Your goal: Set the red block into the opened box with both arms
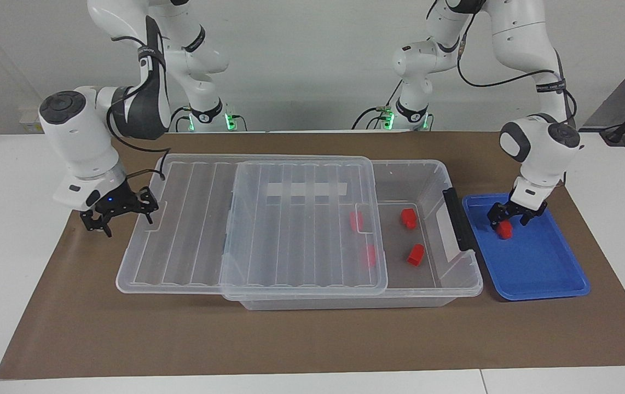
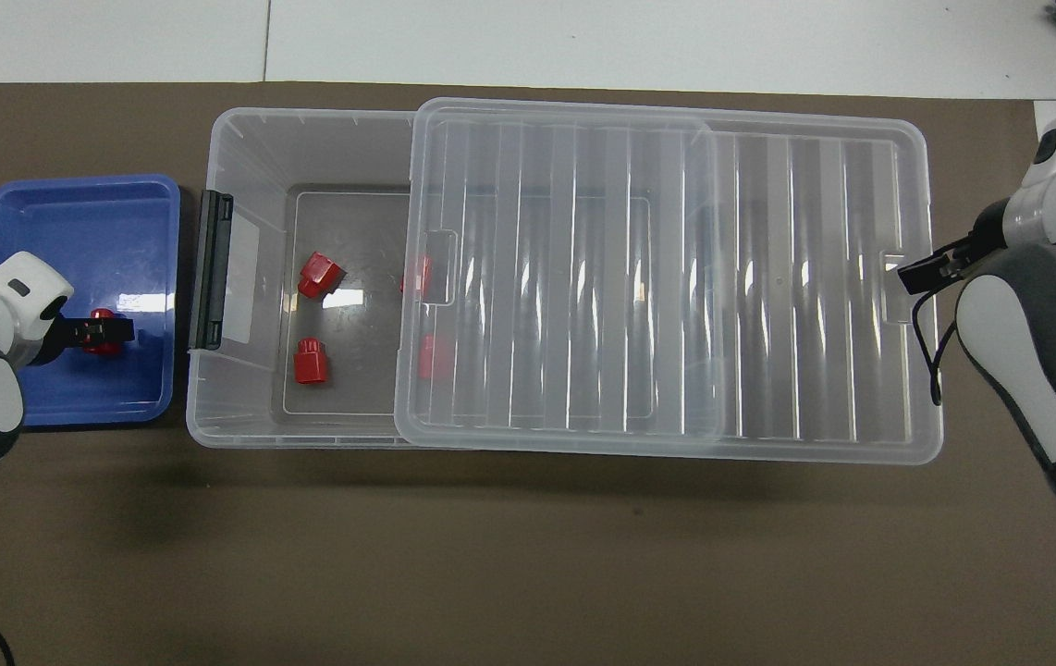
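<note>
One red block (image 1: 504,231) (image 2: 103,347) lies in the blue tray (image 1: 542,273) (image 2: 75,203). My left gripper (image 1: 508,221) (image 2: 116,331) is low over it, open, with a finger on each side of the block. The clear box (image 1: 444,175) (image 2: 232,129) stands beside the tray. Its ribbed lid (image 1: 290,219) (image 2: 676,277) sits shifted toward the right arm's end, leaving the end beside the tray uncovered. My right gripper (image 1: 121,214) (image 2: 921,273) is at the notch in the lid's outer end, fingers spread.
Two red blocks (image 1: 408,217) (image 1: 415,254) lie bare on the box's floor; two more (image 1: 356,219) (image 1: 368,255) show through the lid. A dark latch (image 1: 457,219) stands on the box's end beside the tray. Brown paper covers the table.
</note>
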{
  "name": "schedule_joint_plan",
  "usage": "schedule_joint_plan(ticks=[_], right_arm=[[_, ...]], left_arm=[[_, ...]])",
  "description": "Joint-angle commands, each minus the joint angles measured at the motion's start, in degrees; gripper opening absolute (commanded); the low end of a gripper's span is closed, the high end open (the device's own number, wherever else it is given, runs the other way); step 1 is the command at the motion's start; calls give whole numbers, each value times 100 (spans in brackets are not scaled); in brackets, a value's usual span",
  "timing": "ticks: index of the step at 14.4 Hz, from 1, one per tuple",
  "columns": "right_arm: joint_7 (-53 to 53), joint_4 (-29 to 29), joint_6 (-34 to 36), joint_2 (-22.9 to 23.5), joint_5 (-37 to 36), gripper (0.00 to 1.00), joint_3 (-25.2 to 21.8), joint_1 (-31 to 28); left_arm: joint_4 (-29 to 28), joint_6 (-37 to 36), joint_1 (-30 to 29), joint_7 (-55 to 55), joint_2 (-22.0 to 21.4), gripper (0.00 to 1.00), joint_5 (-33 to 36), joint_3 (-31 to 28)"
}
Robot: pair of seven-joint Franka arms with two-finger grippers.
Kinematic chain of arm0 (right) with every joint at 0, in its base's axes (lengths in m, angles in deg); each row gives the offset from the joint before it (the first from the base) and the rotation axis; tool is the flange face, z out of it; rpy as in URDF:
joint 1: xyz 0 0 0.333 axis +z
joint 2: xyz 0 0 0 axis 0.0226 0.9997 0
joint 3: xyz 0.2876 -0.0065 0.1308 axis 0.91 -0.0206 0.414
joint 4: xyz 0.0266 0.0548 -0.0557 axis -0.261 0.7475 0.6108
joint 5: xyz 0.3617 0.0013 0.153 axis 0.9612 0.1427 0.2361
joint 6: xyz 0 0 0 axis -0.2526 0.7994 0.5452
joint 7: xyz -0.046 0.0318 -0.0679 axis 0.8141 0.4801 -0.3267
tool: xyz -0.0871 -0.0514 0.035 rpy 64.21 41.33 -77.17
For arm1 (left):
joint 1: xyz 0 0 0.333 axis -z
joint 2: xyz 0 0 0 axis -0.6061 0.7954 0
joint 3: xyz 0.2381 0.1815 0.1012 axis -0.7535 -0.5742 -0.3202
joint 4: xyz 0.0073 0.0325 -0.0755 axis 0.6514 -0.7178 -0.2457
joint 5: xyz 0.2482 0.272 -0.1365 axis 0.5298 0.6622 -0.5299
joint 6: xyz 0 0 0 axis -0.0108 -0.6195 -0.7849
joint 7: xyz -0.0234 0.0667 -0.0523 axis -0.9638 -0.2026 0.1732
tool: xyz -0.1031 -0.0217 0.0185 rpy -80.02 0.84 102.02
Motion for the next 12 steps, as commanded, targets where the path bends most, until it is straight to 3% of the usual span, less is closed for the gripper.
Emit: schedule_joint_plan(ticks=[1,7,8,10,12], right_arm=[[112,14,88,-20,32,98,61,-45],[-413,-21,544,-317,50,98,61,253],[-720,-21,701,-440,50,98,61,341],[-1571,-21,983,-704,50,98,61,517],[-2511,-12,1185,-933,59,98,61,684]], left_arm=[[-29,65,37,-346,4,78,29,19],[-29,-14,37,-337,4,8,29,19],[23,-145,37,-346,4,1,29,19],[346,-732,185,-355,-66,0,29,19],[1362,-2265,370,-564,-119,0,28,19]])
